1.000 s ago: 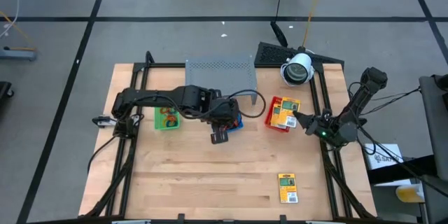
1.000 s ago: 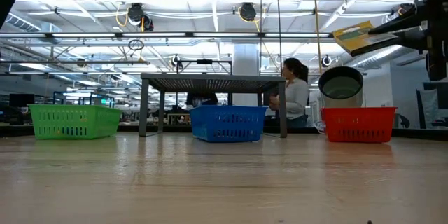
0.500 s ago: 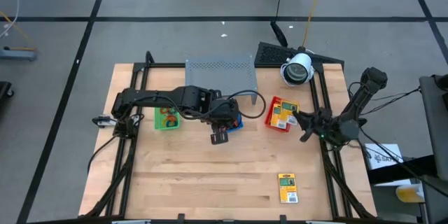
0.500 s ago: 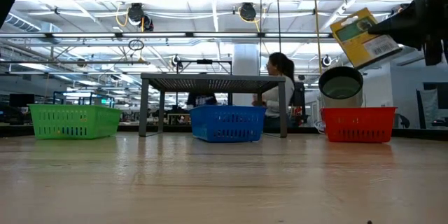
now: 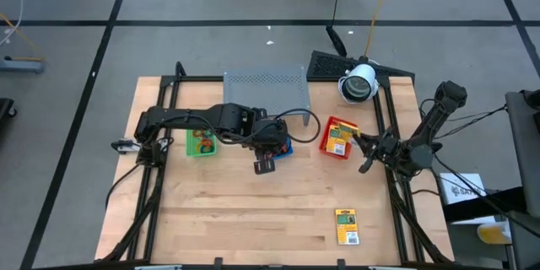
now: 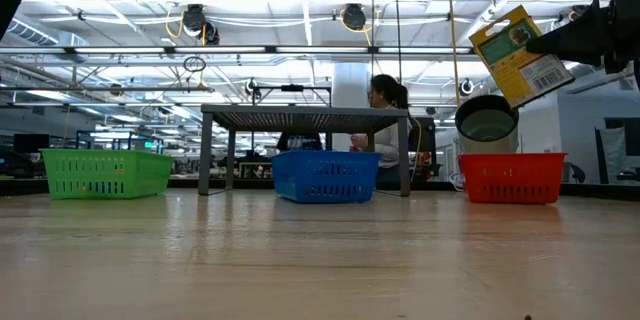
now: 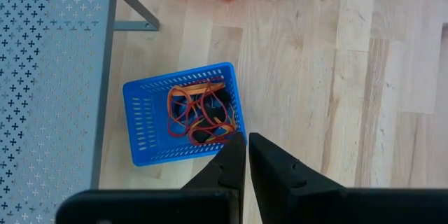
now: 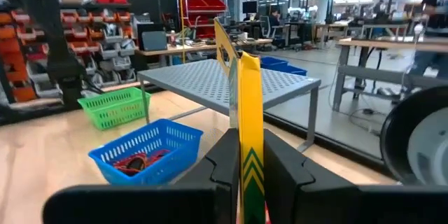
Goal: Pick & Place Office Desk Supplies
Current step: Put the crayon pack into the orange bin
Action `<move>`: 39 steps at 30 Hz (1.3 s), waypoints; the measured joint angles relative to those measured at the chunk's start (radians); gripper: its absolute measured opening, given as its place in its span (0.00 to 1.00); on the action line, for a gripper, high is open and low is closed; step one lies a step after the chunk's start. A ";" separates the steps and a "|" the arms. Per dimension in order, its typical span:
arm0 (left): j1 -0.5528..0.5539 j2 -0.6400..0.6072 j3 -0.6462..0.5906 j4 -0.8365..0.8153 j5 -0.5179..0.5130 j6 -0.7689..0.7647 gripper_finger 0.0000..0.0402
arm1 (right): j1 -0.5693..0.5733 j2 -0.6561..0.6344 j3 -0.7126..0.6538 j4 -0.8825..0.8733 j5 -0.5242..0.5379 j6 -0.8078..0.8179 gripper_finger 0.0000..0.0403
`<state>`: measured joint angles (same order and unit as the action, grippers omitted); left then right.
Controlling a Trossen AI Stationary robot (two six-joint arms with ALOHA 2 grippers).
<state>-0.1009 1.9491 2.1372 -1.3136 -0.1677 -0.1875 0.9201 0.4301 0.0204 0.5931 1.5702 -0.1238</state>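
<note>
Yellow packet (image 6: 518, 52): pinched edge-on in right gripper (image 8: 245, 155), tilted in the air beside the red tray (image 5: 331, 148) (packets already lie there).
Left gripper (image 7: 247, 155): fingers together, empty, over the blue tray (image 7: 148, 126) holding rubber bands (image 7: 198, 112).
Spare packet (image 5: 346, 225): on table, near edge.

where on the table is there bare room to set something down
Bare wood runs across the front, from the left rail to the lone yellow packet. Crowded along the back: green plastic tray, grey perforated metal shelf, blue plastic tray, red plastic tray.
</note>
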 joint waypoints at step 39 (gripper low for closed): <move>0.001 0.000 0.000 0.009 -0.018 0.026 0.08 | -0.244 0.019 0.353 0.020 -0.107 -0.704 0.06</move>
<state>-0.0998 1.9491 2.1372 -1.3045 -0.1852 -0.1616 0.6762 0.4492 0.3738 0.6133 1.4630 -0.8278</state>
